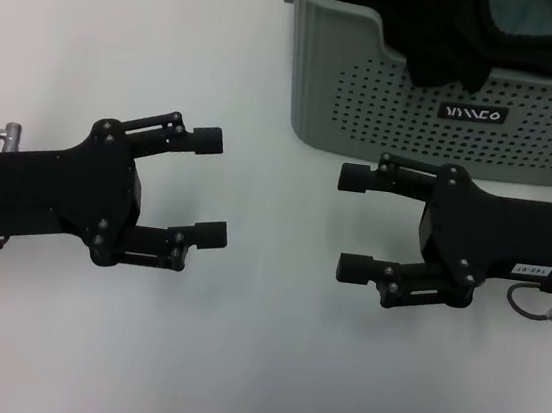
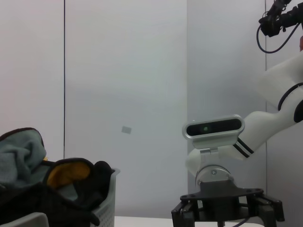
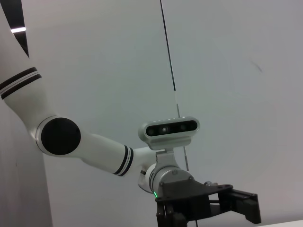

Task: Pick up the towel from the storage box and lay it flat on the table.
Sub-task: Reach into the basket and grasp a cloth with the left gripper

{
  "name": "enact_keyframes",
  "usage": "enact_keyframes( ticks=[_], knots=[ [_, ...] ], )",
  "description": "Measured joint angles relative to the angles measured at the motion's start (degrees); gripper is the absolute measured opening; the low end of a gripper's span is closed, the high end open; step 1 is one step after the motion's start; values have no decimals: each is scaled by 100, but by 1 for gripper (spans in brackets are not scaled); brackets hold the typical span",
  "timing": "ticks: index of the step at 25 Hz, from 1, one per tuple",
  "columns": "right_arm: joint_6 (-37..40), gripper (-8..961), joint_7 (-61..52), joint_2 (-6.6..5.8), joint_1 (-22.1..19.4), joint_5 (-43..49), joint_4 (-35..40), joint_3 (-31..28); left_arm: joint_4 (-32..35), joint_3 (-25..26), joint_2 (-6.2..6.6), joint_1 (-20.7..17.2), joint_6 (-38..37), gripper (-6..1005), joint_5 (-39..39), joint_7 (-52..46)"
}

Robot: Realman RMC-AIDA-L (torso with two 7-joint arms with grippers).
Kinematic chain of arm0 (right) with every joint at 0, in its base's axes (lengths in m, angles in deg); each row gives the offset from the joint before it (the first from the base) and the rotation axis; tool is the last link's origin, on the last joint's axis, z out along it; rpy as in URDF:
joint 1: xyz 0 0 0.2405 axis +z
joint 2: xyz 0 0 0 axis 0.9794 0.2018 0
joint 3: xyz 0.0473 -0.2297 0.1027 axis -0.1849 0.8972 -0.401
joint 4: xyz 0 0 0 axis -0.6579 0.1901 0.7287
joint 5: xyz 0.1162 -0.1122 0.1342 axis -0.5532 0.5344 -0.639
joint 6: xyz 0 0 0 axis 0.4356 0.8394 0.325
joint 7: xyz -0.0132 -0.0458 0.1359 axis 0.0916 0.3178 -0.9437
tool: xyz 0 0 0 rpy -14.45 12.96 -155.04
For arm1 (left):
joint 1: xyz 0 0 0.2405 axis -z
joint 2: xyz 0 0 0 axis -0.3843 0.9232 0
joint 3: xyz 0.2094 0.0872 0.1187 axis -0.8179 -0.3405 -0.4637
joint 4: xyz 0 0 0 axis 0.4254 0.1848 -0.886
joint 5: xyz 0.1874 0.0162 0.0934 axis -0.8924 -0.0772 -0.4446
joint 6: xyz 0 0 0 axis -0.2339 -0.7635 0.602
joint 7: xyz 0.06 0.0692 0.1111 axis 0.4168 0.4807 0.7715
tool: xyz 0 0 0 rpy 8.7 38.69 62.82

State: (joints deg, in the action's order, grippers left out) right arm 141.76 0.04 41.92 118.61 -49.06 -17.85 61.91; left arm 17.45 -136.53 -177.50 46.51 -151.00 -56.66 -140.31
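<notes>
Towel (image 2: 66, 174) in the storage box (image 1: 439, 106), far right of the table (image 1: 237, 363). Bunched up w/ a black cloth (image 1: 447, 46); left wrist view shows a yellow patch and grey-teal folds heaped above the rim. From the head view we see only a grey-teal bit at the box's far edge, black cloth draped over most of it. Not yet picked up, nothing laid flat.

Box sits upright, label facing us, near wall lower from the middle rightward — we judge that's the easier way in.

Right claw (image 1: 357, 223) just near of the box, well above the table, fingers spread wide, empty. Left claw (image 1: 210, 186) to its left, well apart from the box, also spread wide and empty. The two face each other, tips pointing inward across a bare gap of table. We read this as a ready pose: both open so either can go for the cloth, and the near table is kept free for spreading.

Next, in our view: right claw up and over the rim; risk = grabbing the black cloth instead of the towel.
</notes>
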Motion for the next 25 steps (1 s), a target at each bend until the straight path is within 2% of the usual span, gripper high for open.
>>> enact_keyframes(
  ticks=[13, 20, 25],
  knots=[
    [-10, 855, 49, 36, -50, -2, -27, -7, 0, 9, -9, 0, 39, 864, 23, 11],
    [-179, 854, 215, 83, -202, -9, -35, -128, 198, 9, -21, 24, 46, 863, 322, -182],
    [-544, 853, 237, 136, -298, 11, -41, -164, 991, 17, -239, 29, 298, 863, 1017, -724]
  ],
)
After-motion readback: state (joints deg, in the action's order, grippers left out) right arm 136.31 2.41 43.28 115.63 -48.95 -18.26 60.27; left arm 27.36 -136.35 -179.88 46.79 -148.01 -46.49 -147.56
